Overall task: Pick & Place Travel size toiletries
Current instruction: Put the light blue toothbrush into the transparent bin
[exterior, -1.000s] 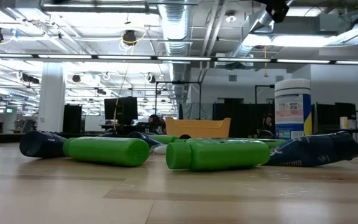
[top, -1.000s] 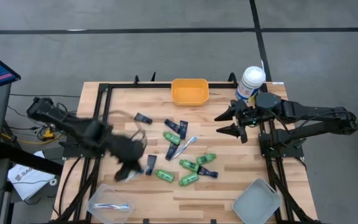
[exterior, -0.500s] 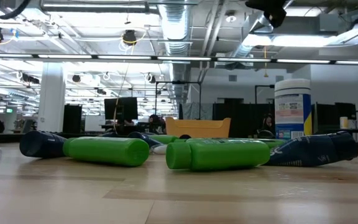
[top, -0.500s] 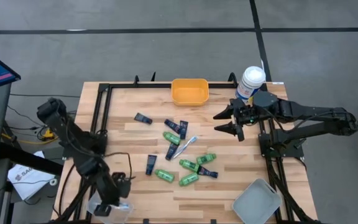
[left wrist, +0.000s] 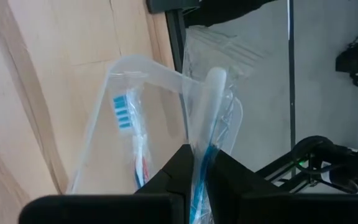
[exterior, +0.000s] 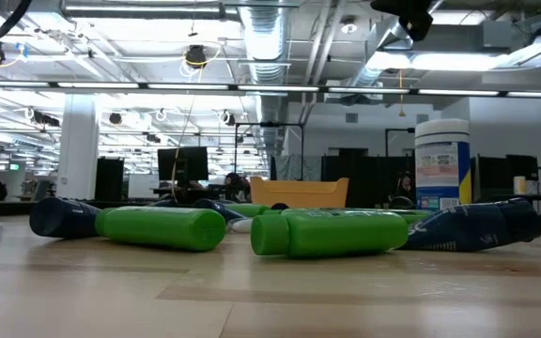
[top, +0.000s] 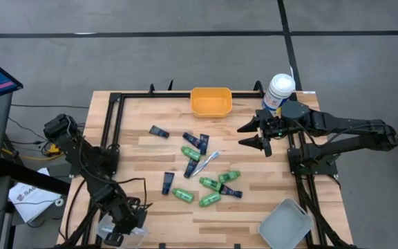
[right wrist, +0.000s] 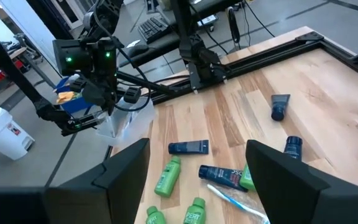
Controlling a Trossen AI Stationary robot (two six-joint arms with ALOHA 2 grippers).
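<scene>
Toothbrush [left wrist: 205, 118] clenched in left gripper [left wrist: 194, 177] over the clear bin [left wrist: 138, 65], ready to drop; right gripper [top: 260, 136] waits spread above the tabletop [top: 254, 207].

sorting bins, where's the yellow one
In the high view the yellow bin sits at the table's far edge, centre, left of the white canister.

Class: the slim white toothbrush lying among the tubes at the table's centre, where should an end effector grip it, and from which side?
Probably mid-handle, coming straight down from above. The slim white toothbrush lies flat and diagonal, so the fingers should close across its narrow width. A dark navy flat tube lies close against its lower end, so the upper half looks freer.
</scene>
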